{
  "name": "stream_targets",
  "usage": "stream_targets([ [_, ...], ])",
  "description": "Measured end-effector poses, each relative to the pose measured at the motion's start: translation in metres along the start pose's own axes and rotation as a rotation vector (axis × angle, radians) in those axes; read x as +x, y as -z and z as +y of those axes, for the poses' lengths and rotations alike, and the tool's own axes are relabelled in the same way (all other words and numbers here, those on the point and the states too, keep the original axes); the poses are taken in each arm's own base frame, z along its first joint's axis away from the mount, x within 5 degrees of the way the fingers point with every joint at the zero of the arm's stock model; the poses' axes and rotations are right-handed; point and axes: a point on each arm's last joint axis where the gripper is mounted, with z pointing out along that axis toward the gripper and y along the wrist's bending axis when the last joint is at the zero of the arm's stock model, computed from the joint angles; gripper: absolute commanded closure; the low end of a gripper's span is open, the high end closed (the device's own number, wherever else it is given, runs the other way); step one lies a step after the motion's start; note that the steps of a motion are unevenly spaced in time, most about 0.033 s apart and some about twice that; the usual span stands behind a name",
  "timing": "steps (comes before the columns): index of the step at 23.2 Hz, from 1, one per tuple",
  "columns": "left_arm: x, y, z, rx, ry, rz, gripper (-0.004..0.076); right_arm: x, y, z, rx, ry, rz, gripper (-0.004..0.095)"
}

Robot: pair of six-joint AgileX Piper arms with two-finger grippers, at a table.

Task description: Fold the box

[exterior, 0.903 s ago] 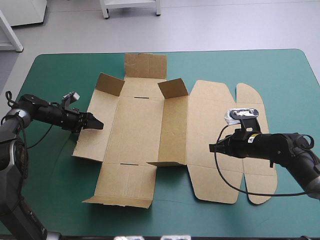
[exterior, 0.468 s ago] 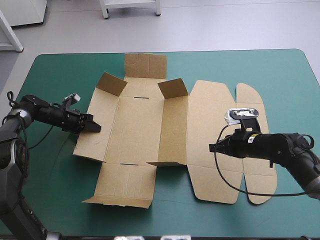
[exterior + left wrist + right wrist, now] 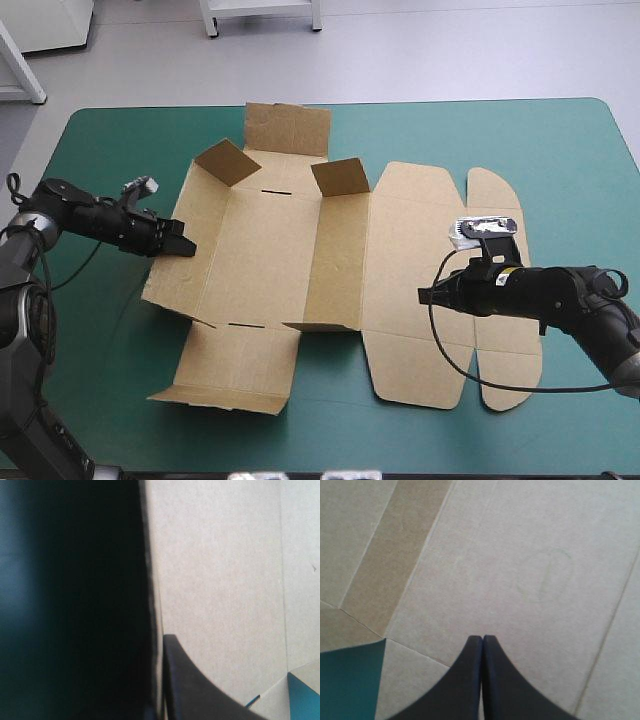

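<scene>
The brown box (image 3: 270, 250) lies mostly flat at mid-counter (image 3: 560, 140), its nine-o'clock wall pinched in the left jaws, probably for raising, while the right jaws, clenched empty, hover above the three-o'clock lid panel.

A teal-green table (image 3: 580, 130) stands on pale grey floor (image 3: 450, 50), white furniture legs (image 3: 212, 18) beyond it

The teal-green table cover (image 3: 570, 150) lies under and behind my left gripper (image 3: 187, 247) and runs out to both its sides. A wedge of it shows just beside my right gripper (image 3: 482, 638), near the fingers' base.
</scene>
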Motion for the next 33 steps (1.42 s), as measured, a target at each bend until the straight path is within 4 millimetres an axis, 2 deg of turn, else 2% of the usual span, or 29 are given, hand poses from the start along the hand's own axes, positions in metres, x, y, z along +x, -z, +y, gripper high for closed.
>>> stream_targets([
  [4,-0.017,0.032,-0.020,-0.100,-0.086,-0.062,0.0732,0.000,0.000,0.000,0.000,0.000,0.000,0.0927],
  [7,-0.026,0.044,-0.040,-0.163,-0.157,-0.073,0.0732,0.000,0.000,0.000,0.000,0.000,0.000,0.0927],
  [10,-0.034,0.039,-0.073,-0.257,-0.287,-0.025,0.0732,0.000,0.000,0.000,0.000,0.000,-0.002,0.0927],
  [11,-0.036,0.027,-0.091,-0.302,-0.368,0.025,0.0732,0.000,0.000,0.000,0.000,0.000,-0.003,0.0927],
  [12,-0.036,0.022,-0.097,-0.331,-0.405,0.052,0.0732,0.000,0.000,0.000,0.000,0.000,-0.003,0.0927],
  [13,-0.037,0.012,-0.116,-0.372,-0.496,0.097,0.0732,0.000,-0.001,0.000,0.001,-0.001,-0.002,0.0927],
  [16,-0.045,0.013,-0.144,-0.449,-0.643,0.117,0.0732,0.000,-0.005,-0.001,0.005,-0.004,0.014,0.0927],
  [19,-0.056,0.029,-0.170,-0.530,-0.827,0.091,0.0732,0.000,-0.008,-0.002,0.007,-0.006,0.024,0.0927],
  [21,-0.059,0.032,-0.180,-0.546,-0.909,0.085,0.0732,0.000,-0.008,-0.002,0.006,-0.003,0.024,0.0927],
  [27,-0.054,0.015,-0.209,-0.600,-1.069,0.139,0.0732,0.000,-0.008,-0.002,0.005,0.020,0.024,0.0927],
  [33,-0.052,0.008,-0.220,-0.624,-1.127,0.140,0.0732,-0.001,-0.008,-0.002,0.004,0.022,0.024,0.0927],
])
